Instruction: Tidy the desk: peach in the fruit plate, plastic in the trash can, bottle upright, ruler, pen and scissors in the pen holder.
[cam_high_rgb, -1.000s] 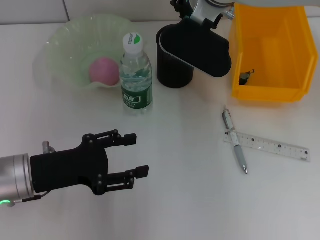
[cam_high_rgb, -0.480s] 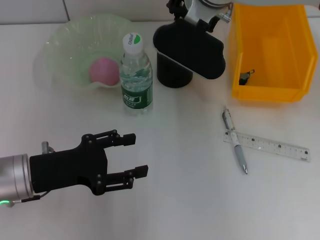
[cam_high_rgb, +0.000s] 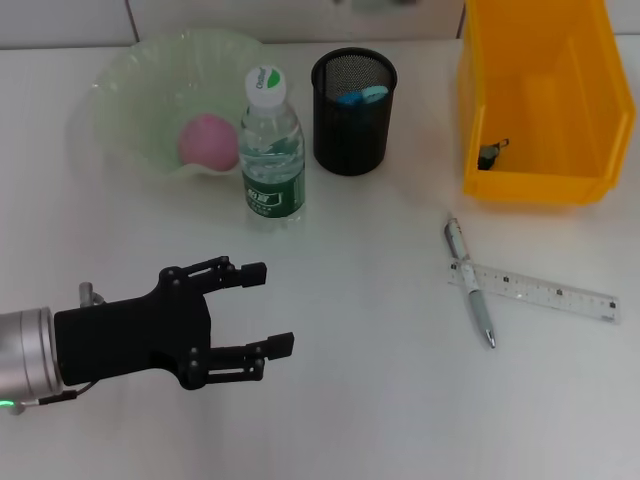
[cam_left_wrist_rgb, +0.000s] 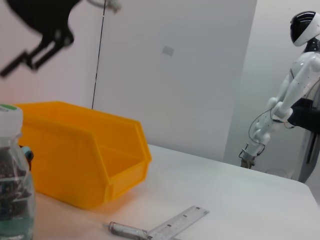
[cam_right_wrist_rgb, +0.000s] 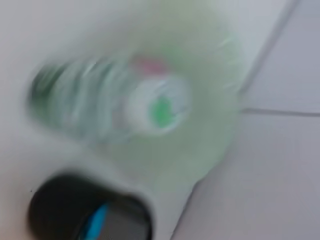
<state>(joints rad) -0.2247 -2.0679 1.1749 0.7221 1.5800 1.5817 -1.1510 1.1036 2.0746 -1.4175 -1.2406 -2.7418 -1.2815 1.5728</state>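
The plain white surface (cam_high_rgb: 380, 400) carries everything in the head view. At its far left sits the large pale green translucent fruit plate with a wavy rim (cam_high_rgb: 130, 90), and the small round pink peach (cam_high_rgb: 207, 141) lies inside it. Just to the right of the plate, touching its near rim, the clear plastic water bottle with a green label and white cap (cam_high_rgb: 271, 150) stands upright. Right of the bottle is the black metal mesh pen holder (cam_high_rgb: 353, 100), also upright, with the light blue scissors (cam_high_rgb: 360, 96) showing inside it below the rim. At the far right stands the bright yellow rectangular trash can (cam_high_rgb: 535, 100); a small dark crumpled scrap of plastic (cam_high_rgb: 491, 153) lies on its floor.

On the open surface, near and right of centre, the slim silver pen (cam_high_rgb: 470, 282) lies pointing roughly near to far, and the short clear ruler with black markings (cam_high_rgb: 545, 290) lies crosswise over it, the two touching where they cross.

The left claw (cam_high_rgb: 272, 308) hovers over the near left part of the surface, its black fingers spread wide and holding nothing, well apart from every object.

The right claw (cam_left_wrist_rgb: 37, 47) shows in the left wrist view, high above the yellow trash can; whether it is wide or narrow I cannot tell.
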